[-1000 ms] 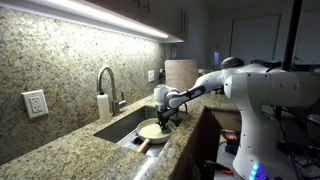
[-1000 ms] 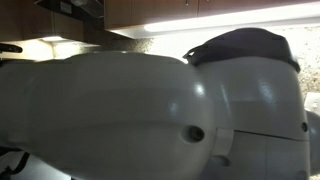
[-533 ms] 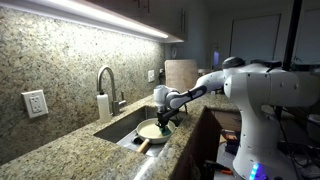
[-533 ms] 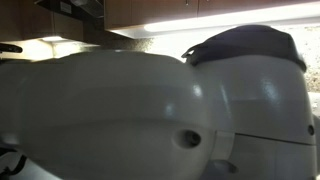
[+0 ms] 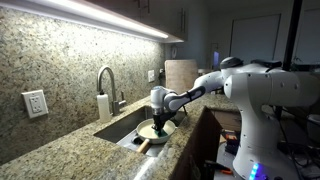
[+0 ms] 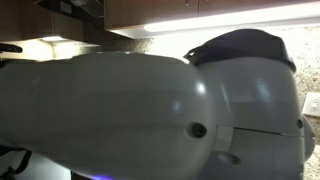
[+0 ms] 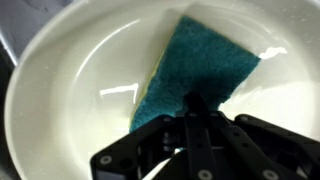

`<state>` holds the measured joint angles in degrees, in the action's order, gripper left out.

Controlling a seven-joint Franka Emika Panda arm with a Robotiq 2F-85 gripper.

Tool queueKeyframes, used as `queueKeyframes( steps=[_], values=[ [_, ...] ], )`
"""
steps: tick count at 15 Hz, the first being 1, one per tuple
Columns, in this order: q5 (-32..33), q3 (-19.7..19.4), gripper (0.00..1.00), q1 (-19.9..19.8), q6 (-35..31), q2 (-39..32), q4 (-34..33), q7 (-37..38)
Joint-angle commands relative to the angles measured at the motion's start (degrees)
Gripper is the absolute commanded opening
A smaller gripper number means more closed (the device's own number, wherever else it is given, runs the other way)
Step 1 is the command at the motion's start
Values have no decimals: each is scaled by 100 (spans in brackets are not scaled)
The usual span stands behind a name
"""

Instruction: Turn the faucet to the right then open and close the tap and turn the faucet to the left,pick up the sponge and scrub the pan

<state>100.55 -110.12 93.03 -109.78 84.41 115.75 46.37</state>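
Three views up. Exterior with the sink first?

> Arm point(image 5: 195, 92) reaches from the white robot body down over the sink point(image 5: 120, 125), which is set in the granite table point(image 5: 60, 155). Gripper point(image 5: 160, 122) sits low over the pan point(image 5: 150, 131). The pan is at the sink's near end, tan handle pointing toward the table's front edge. Faucet point(image 5: 106, 78) stands behind the sink, white bottle point(image 5: 103, 107) just beside it. Wall outlet point(image 5: 35, 103) further along the backsplash. Sponge can be made out in the pan, under the gripper.

And the exterior on the other side?

> Blocked. White robot casing point(image 6: 100, 110) fills nearly the whole frame, with a dark cap point(image 6: 245, 45) at upper right. Nothing of the sink can be told from it.

Wrist?

> Looks down into the pan point(image 7: 40, 70), glossy cream floor. Teal sponge point(image 7: 200, 60) lies on that floor, right of centre, with a pale yellow edge along its left side. Gripper point(image 7: 195, 100) enters from the bottom of the frame.

Gripper state?

> Shut: fingers drawn together, pressing down on the sponge. Sponge is touching the pan.
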Motion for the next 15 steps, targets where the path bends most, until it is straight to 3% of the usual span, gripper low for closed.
queueKeyframes(
  steps=[1, 10, 15],
  values=[
    [-95, -45, 0, 299, -342, 0, 47, -164],
    [-380, -78, 0, 1500, -802, 29, -946, -873],
    [-299, 14, 0, 1437, -579, 29, -1082, -737]
  ],
)
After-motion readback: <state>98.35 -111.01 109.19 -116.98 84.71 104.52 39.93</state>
